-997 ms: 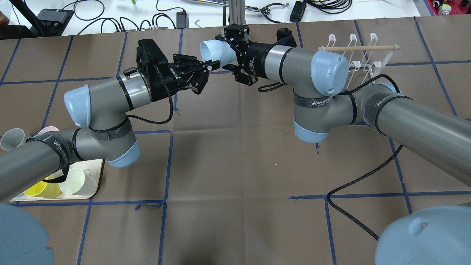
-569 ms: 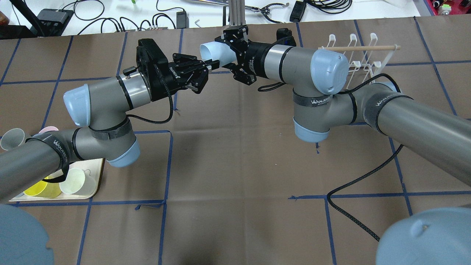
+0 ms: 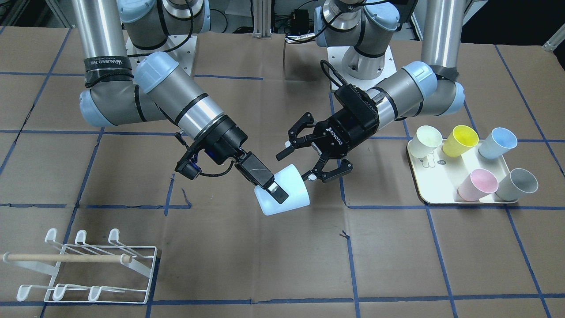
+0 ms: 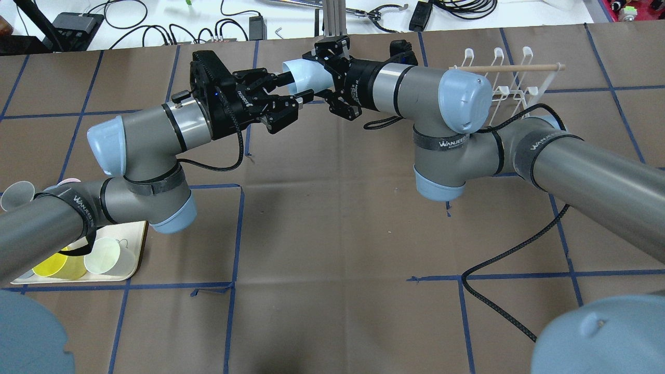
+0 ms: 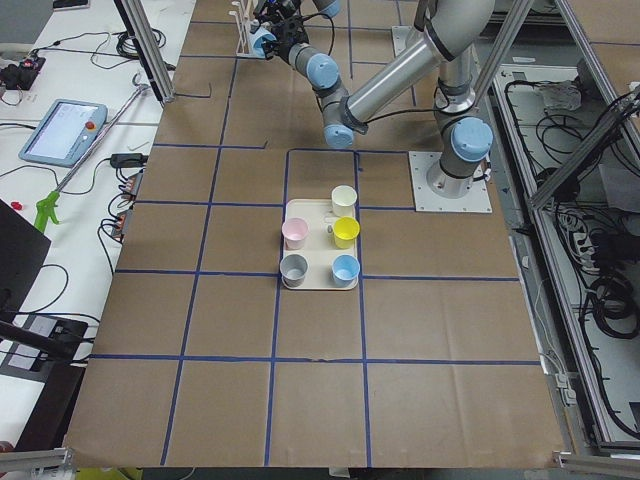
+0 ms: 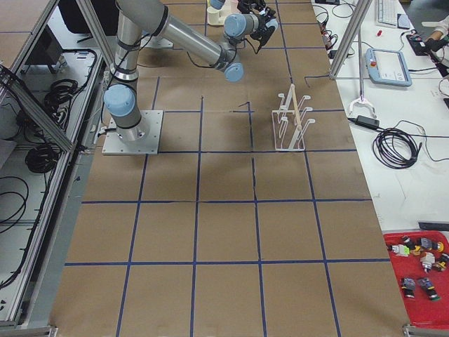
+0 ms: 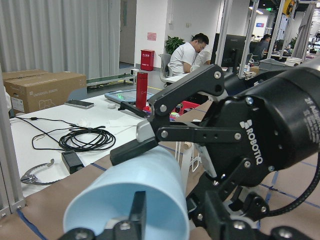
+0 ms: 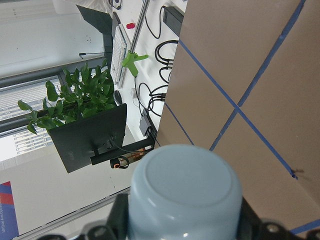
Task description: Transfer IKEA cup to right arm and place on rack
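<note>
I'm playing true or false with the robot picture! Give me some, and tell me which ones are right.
1. The right hand grips the pale blue cup. True.
2. The left hand is shut tight. False: it is open beside the cup.
3. A cup hangs on the rack. False: no cup is on it.
4. The tray holds five cups. True.

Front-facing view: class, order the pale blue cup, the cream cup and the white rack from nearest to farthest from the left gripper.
1. the pale blue cup, beside the left gripper.
2. the cream cup, on the tray, view's right.
3. the white rack, view's bottom-left corner.
</note>
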`<state>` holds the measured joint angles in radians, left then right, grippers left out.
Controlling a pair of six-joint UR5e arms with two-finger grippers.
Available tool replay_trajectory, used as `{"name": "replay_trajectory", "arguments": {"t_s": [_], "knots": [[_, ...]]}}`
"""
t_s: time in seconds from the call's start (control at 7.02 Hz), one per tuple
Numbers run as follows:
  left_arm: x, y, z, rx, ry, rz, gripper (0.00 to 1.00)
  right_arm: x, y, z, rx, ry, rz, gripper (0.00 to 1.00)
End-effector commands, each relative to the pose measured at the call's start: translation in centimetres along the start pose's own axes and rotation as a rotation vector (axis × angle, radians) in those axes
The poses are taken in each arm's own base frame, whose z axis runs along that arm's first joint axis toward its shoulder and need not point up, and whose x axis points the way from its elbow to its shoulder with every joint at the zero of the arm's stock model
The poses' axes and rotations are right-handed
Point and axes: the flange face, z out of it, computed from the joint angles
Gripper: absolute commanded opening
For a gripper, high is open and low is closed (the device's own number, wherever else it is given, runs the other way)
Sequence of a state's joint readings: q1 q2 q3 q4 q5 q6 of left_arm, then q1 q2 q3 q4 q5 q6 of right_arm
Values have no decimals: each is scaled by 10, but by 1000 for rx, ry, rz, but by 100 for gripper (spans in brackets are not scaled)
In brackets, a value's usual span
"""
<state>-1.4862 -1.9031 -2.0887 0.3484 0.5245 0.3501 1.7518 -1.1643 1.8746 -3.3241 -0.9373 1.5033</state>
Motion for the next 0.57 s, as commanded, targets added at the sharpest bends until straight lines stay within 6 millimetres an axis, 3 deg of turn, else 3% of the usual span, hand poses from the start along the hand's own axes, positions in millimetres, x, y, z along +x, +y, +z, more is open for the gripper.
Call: {"name": "replay_trajectory", "arguments": {"t_s": [0.0,0.28,0.43], "knots": [[-1,-4,-3,5,-6,2,99,-1,0,0,0,-1,-1,60],[-8,-4,-15,12,-30,-3,99,-7,-5,0,3,-13,-9,55],[-25,-8,-38,37,-79,20,99,-15,-12,-3,17,-29,-25,46]]}}
